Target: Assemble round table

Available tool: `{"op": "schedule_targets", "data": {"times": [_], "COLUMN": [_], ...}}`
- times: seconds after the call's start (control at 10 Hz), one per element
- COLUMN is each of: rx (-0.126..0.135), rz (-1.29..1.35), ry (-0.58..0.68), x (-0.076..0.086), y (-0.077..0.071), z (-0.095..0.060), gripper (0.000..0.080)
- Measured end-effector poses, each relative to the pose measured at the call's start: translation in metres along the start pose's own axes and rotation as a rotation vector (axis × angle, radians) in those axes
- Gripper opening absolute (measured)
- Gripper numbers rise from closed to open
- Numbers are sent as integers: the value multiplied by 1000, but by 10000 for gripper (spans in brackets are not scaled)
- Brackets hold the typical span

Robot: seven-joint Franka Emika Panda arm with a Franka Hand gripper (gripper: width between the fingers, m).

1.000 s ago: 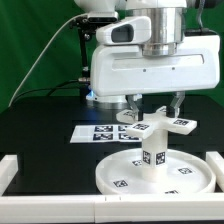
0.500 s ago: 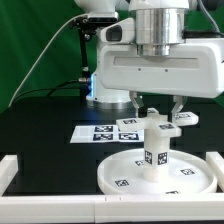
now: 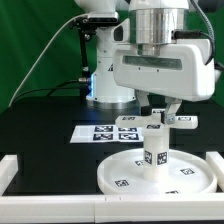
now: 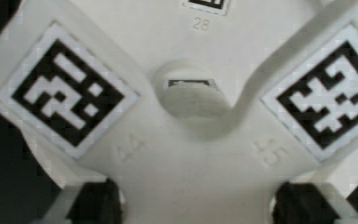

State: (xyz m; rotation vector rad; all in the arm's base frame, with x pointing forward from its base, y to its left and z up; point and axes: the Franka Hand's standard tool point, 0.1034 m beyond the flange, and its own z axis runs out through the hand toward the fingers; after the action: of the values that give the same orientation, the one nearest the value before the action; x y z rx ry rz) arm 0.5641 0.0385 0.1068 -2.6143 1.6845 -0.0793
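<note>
Hand (image 3: 160, 111) closed on cross-shaped foot (image 3: 160, 121), seated atop leg (image 3: 155, 148); next likely: twist foot tight.

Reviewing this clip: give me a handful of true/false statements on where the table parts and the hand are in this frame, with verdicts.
1. The leg stands upright on the round top. True.
2. The cross-shaped foot lies flat on the black table beside the round top. False: it sits at the upper end of the leg, under the hand.
3. The marker board lies behind the round top in the exterior view. True.
4. The round top is tipped up on its edge. False: it lies flat.
5. The wrist view shows the foot close up, with a square tag on each of two arms. True.
</note>
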Motion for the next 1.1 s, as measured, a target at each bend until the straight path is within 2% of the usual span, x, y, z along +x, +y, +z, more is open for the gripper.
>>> {"op": "schedule_targets", "data": {"times": [0.3, 0.5, 0.6, 0.7, 0.8, 1.0, 1.1], "rx": [0, 0, 0, -2, -2, 17, 23], "rz": [596, 546, 537, 444, 321, 39, -135], "ry": [13, 13, 13, 10, 4, -8, -7], "x": [-3, -2, -3, -3, -3, -4, -5], "y": [0, 0, 0, -1, -4, -10, -13], "z": [-1, -1, 0, -2, -7, -20, -21], "gripper": [419, 419, 478, 478, 612, 638, 647]}}
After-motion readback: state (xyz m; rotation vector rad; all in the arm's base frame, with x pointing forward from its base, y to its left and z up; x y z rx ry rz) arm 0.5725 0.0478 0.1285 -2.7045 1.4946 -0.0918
